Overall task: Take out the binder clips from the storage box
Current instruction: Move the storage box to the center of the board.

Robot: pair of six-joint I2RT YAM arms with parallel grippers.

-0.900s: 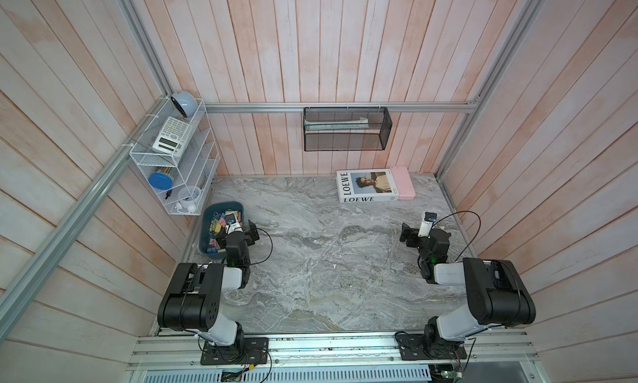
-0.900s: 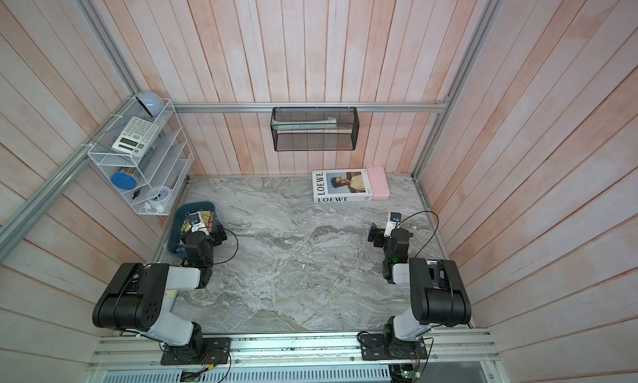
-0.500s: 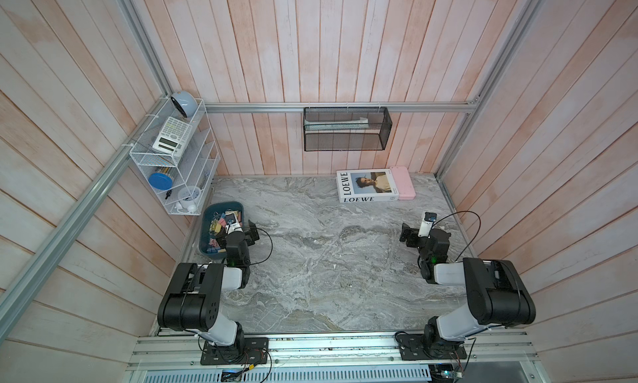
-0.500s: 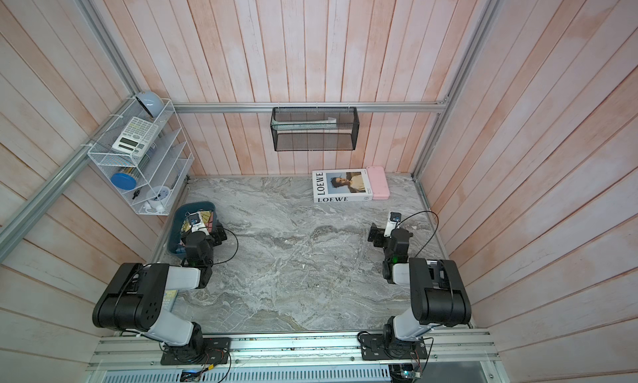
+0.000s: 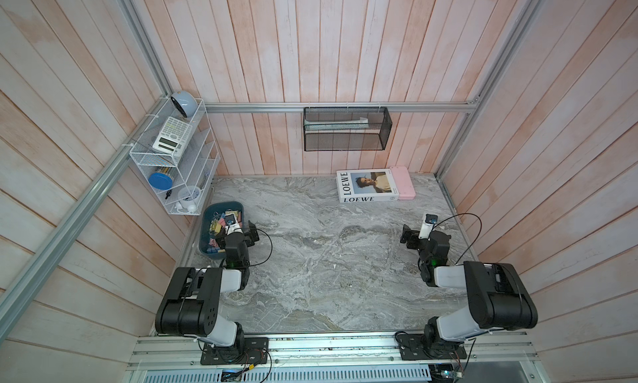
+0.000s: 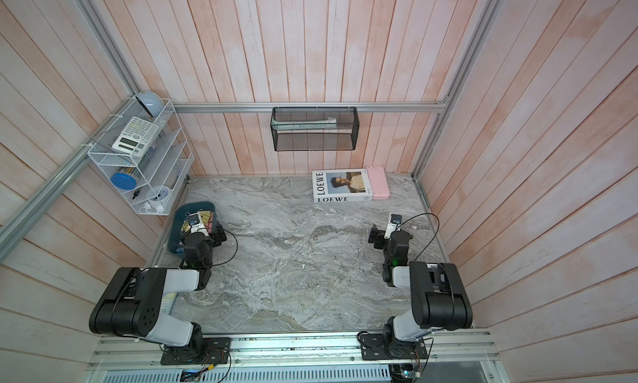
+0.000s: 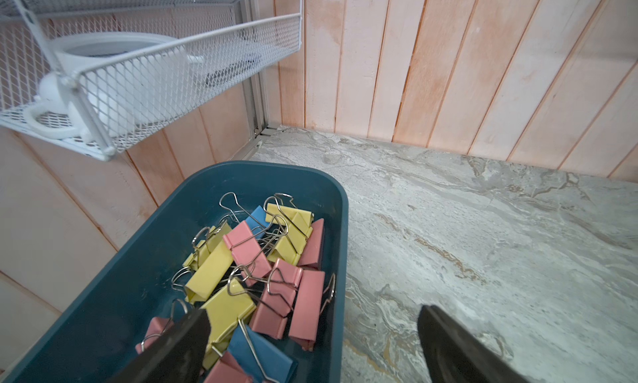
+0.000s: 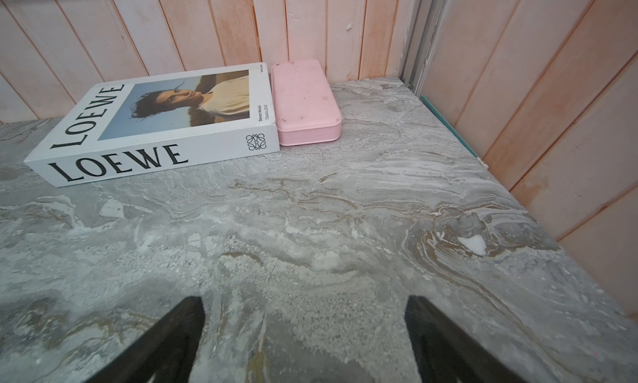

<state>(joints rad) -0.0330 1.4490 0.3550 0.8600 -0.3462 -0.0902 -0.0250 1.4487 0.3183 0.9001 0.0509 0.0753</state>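
Currently we see the left gripper (image 7: 314,314) spread wide and gripping nothing. One finger (image 7: 186,339) sits over the clip pile, the other (image 7: 448,346) over bare table outside the box rim. We cannot tell whether the inside finger touches a clip. The storage box (image 7: 103,312) sits at the left edge of the table (image 7: 483,243), towards the far-left corner, below the white wire rack (image 7: 172,63) on the wall. The binder clips (image 7: 241,250), pink, yellow and blue, lie heaped inside it, bunched against the wall nearest the table middle. The right gripper (image 8: 303,301) is also wide apart and empty, over bare marble near the right edge. At the far edge a LOEWE book (image 8: 155,122) lies flat, with a pink case (image 8: 303,101) touching its side.
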